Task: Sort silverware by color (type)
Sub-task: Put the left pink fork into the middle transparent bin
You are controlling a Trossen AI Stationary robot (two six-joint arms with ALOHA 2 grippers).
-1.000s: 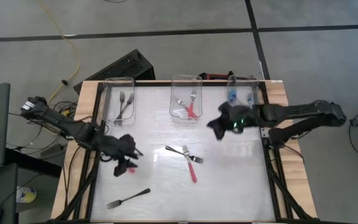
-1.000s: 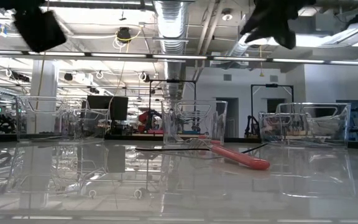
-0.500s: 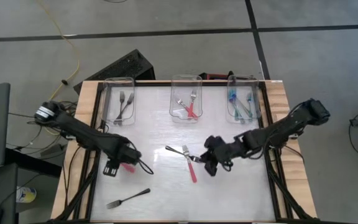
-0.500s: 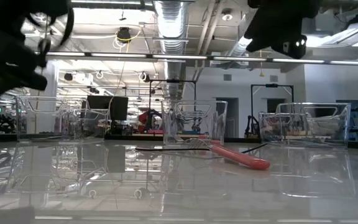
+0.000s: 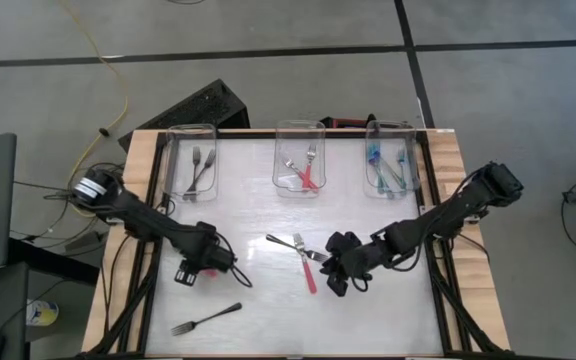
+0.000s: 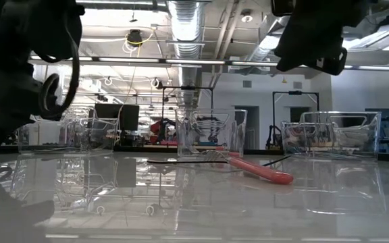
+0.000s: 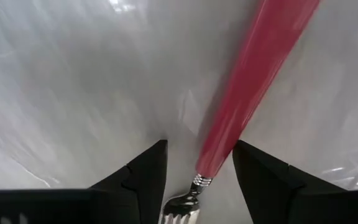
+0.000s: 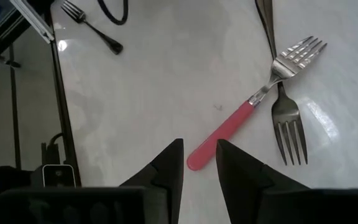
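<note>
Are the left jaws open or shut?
Open. The left gripper straddles a red fork lying on the table, with a gap on only one side of the handle.

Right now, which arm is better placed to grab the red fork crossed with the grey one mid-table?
Right. Its open tool hovers just beside that red fork, handle end between its fingers in the wrist view. The left tool is busy over another red fork.

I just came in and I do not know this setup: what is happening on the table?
Two robot arms are sorting forks into three clear bins. The left claw is open around a red-handled fork near the table's left side. The right claw is open above another red-handled fork, which crosses a grey fork. One more grey fork lies loose.
</note>
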